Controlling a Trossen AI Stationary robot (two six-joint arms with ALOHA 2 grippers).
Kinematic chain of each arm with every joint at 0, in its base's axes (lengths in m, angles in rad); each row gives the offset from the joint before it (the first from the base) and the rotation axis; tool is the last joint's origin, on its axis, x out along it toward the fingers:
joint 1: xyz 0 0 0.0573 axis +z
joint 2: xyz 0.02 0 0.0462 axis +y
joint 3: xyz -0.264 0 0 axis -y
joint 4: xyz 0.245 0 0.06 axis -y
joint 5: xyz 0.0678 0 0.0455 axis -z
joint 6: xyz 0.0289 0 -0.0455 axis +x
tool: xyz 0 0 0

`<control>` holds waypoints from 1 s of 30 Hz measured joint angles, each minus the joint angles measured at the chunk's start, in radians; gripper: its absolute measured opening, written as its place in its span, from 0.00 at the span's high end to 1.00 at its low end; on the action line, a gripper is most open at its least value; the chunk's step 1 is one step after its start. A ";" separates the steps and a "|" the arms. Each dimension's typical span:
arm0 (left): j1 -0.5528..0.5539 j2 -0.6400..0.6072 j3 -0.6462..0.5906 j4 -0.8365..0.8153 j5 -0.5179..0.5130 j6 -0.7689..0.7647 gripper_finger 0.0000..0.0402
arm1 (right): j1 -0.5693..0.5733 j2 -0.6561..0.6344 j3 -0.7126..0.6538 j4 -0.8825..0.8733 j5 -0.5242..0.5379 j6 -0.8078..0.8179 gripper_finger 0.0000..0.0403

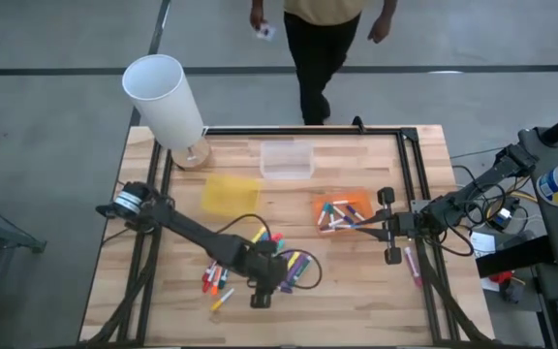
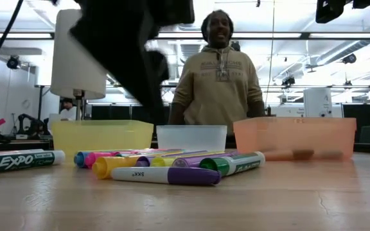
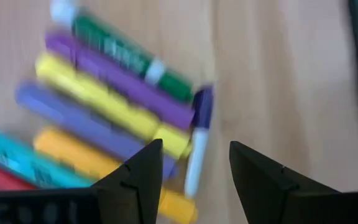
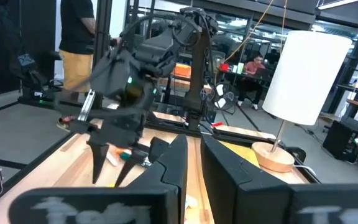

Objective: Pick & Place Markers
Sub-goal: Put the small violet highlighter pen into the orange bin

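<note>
Left gripper (image 1: 263,288) is hovering released over the loose markers (image 1: 284,264) piled on the counter (image 1: 356,301) just short of the yellow tray (image 1: 229,192); its jaws are straddling a white marker with purple cap (image 3: 194,152), probably lining up a pick. Right gripper (image 1: 361,225) is sitting over the orange tray (image 1: 343,201), which is already holding a few markers, likely the drop target. Its fingers (image 4: 178,155) are nearly together with nothing visible between, so probably released after a drop. Clear tray (image 1: 287,160) is lying beyond the yellow tray
</note>
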 joint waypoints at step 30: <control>-0.065 0.078 -0.082 0.128 -0.060 -0.013 0.59 | 0.000 0.000 0.000 0.000 0.000 0.000 0.89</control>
